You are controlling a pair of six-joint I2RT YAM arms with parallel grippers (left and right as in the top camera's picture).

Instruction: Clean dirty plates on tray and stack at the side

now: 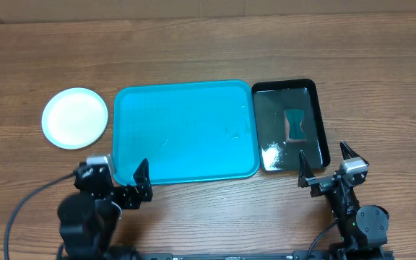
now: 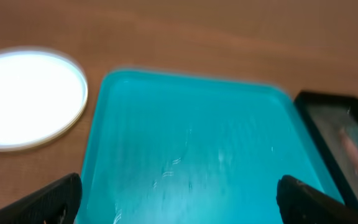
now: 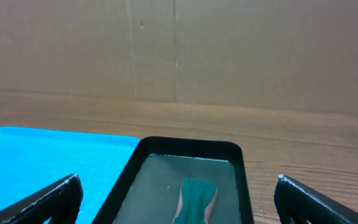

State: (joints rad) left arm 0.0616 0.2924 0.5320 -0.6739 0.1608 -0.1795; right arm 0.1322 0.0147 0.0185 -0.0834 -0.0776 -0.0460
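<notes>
The turquoise tray (image 1: 184, 131) lies mid-table with nothing on it; it also shows in the left wrist view (image 2: 191, 155) and the right wrist view (image 3: 48, 155). A white plate sits on the wood left of the tray, also seen in the left wrist view (image 2: 27, 99). My left gripper (image 1: 125, 180) is open and empty over the tray's near left corner, as the left wrist view (image 2: 179, 199) shows. My right gripper (image 1: 331, 167) is open and empty at the black tray's near edge.
A glossy black tray (image 1: 290, 124) touches the turquoise tray's right side and holds a teal sponge (image 1: 295, 123), also in the right wrist view (image 3: 194, 199). A brown cardboard wall (image 3: 179, 50) stands behind the table.
</notes>
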